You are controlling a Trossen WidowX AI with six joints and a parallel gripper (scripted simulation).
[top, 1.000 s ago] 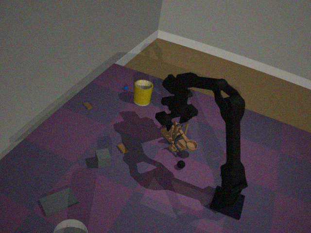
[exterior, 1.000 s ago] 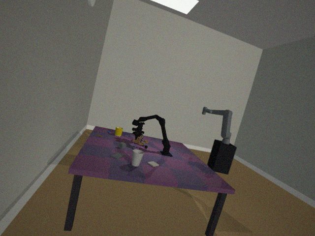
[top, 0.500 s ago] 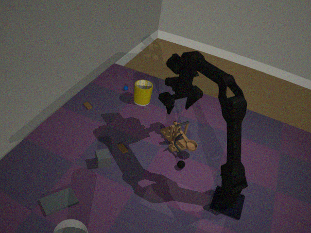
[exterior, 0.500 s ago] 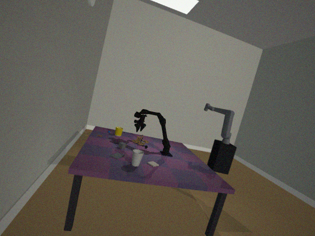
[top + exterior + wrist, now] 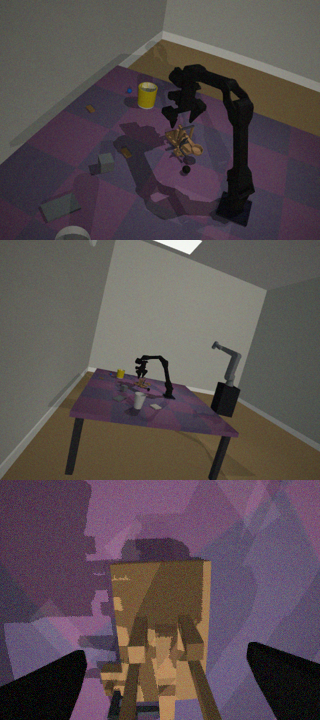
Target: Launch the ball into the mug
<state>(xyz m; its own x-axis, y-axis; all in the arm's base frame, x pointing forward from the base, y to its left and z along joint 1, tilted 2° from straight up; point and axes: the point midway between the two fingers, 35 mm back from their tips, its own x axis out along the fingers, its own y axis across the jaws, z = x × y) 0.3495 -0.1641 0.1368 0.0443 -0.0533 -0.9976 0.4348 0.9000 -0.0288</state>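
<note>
The wooden catapult [image 5: 182,145] [image 5: 140,382] [image 5: 162,640] stands on the purple table, its empty spoon cup [image 5: 197,149] toward the arm's base. A dark ball [image 5: 186,169] [image 5: 148,389] lies on the table just in front of the cup. The yellow mug [image 5: 147,95] [image 5: 120,373] stands upright at the back left. My gripper [image 5: 183,119] [image 5: 141,374] [image 5: 167,656] is open and empty. It hangs just above the catapult's frame, with one finger on each side in the wrist view.
A small blue ball [image 5: 129,90] lies left of the mug. Two orange tiles [image 5: 90,108] [image 5: 126,152], a grey cube [image 5: 105,162], a flat grey block [image 5: 60,206] and a white cup [image 5: 72,233] [image 5: 139,400] lie to the left and front. A second grey arm [image 5: 230,364] stands off the table.
</note>
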